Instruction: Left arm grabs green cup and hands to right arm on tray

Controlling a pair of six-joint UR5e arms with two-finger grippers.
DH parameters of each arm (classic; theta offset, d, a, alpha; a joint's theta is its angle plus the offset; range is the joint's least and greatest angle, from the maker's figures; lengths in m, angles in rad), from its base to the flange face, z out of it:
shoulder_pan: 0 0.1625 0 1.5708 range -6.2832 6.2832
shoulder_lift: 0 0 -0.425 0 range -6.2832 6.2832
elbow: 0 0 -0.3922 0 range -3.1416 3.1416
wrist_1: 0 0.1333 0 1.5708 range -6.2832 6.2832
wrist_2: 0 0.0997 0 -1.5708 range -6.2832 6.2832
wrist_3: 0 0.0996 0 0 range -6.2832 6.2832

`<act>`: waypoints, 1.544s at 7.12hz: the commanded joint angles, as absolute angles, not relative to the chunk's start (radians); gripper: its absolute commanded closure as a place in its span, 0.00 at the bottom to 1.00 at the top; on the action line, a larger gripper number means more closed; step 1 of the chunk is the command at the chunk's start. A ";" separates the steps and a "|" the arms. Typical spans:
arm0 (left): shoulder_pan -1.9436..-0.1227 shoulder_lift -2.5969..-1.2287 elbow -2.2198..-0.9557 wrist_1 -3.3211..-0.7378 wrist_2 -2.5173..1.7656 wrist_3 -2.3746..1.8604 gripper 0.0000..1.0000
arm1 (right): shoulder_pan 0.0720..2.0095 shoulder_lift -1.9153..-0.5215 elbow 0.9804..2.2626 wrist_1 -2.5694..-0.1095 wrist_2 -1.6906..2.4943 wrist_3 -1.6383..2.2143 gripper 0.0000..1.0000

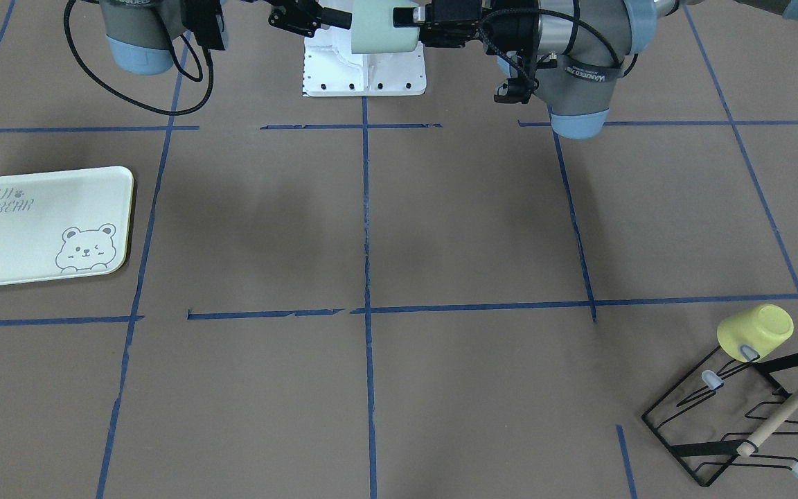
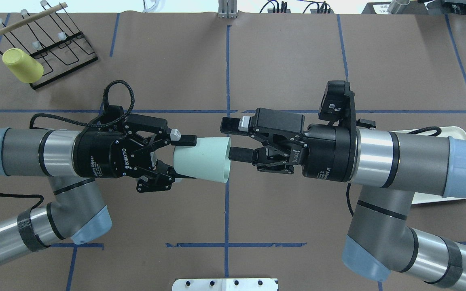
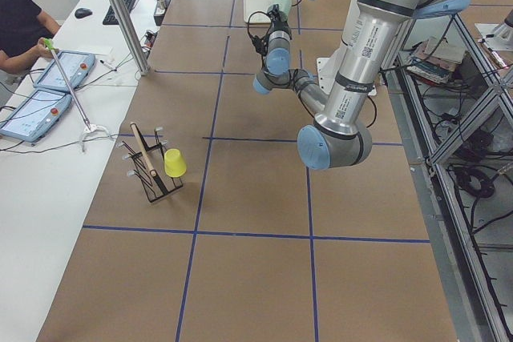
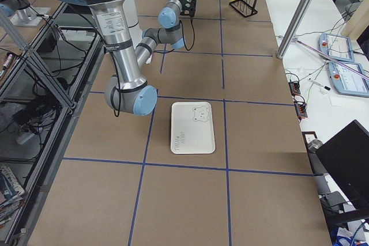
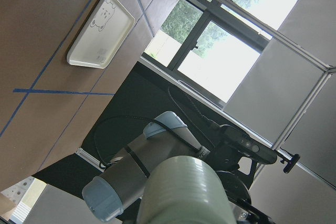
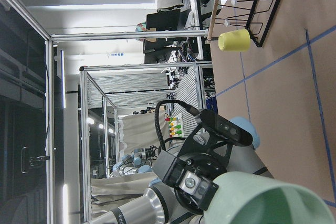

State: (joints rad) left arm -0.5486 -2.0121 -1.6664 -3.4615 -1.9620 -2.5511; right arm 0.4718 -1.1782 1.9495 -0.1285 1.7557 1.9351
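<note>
The green cup (image 2: pixel 204 159) is held level in the air over the table's middle, mouth toward my right arm. My left gripper (image 2: pixel 177 157) is shut on its base end. My right gripper (image 2: pixel 235 140) is open at the cup's mouth: one finger (image 2: pixel 230 124) lies outside the upper rim, the other (image 2: pixel 242 154) sits at the opening. In the front-facing view the cup (image 1: pixel 382 24) hangs between both grippers at the top edge. The tray (image 1: pixel 42 225) lies flat and bare on the table; from overhead it (image 2: pixel 453 131) is mostly hidden under my right arm.
A yellow cup (image 2: pixel 22 70) hangs on a black wire rack (image 2: pixel 55 40) with a wooden rod at the far left corner. A white base plate (image 1: pixel 364 69) sits under the grippers by the robot. Blue tape lines cross the brown table.
</note>
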 commanded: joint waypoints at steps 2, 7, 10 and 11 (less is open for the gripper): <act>-0.548 -2.016 -1.667 -3.459 -1.960 -2.551 0.94 | 0.442 -1.170 1.950 -0.127 1.753 1.934 0.01; -0.546 -2.017 -1.667 -3.458 -1.960 -2.551 0.89 | 0.423 -1.158 1.950 -0.130 1.737 1.937 0.73; -0.546 -2.017 -1.667 -3.456 -1.960 -2.549 0.39 | 0.422 -1.167 1.950 -0.130 1.729 1.944 1.00; -0.546 -2.016 -1.669 -3.453 -1.960 -2.548 0.00 | 0.420 -1.167 1.950 -0.130 1.729 1.948 1.00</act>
State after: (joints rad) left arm -0.5463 -2.0170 -1.6681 -3.4562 -1.9603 -2.5496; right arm 0.4216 -1.1651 1.9496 -0.1309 1.7289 1.9437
